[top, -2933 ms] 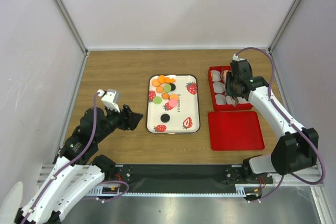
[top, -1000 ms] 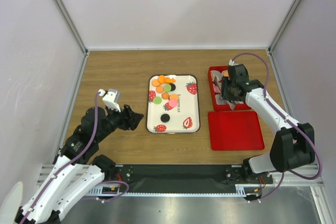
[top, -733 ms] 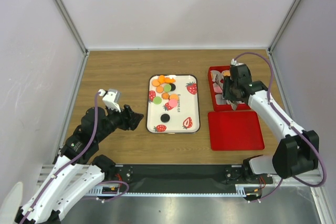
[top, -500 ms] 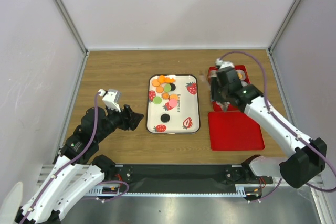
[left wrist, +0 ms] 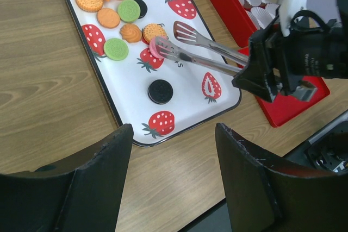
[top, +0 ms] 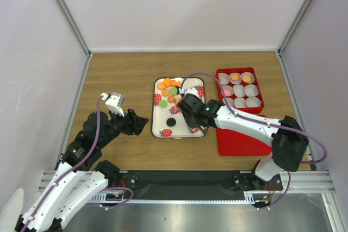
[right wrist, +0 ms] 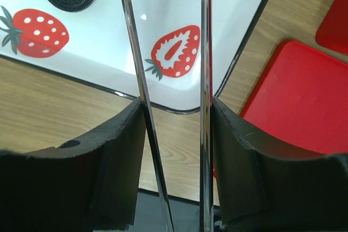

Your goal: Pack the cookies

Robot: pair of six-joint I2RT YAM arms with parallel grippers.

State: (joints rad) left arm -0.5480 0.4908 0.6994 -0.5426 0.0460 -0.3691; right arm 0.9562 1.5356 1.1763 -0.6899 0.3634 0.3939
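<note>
**Left wrist view: tongs spread over the tray, ready for a pick**

My left gripper point(left wrist: 171, 134) stands wide open and empty, just short of the tray point(left wrist: 185, 104); I judge it is parked clear. Beyond it, my right gripper point(left wrist: 266, 74) is clamped on the tongs point(left wrist: 201, 52). Their blades are spread and reach toward the cookies point(left wrist: 122, 23) clustered at the tray's far end, one tip at a pink cookie. Farthest off, the red box point(top: 261, 93) holds paper cups point(top: 243, 101), a few already filled.

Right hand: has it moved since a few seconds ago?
Yes. The right hand, gripping the tongs, has swung left from above the red box to above the near right corner of the strawberry tray.
</note>
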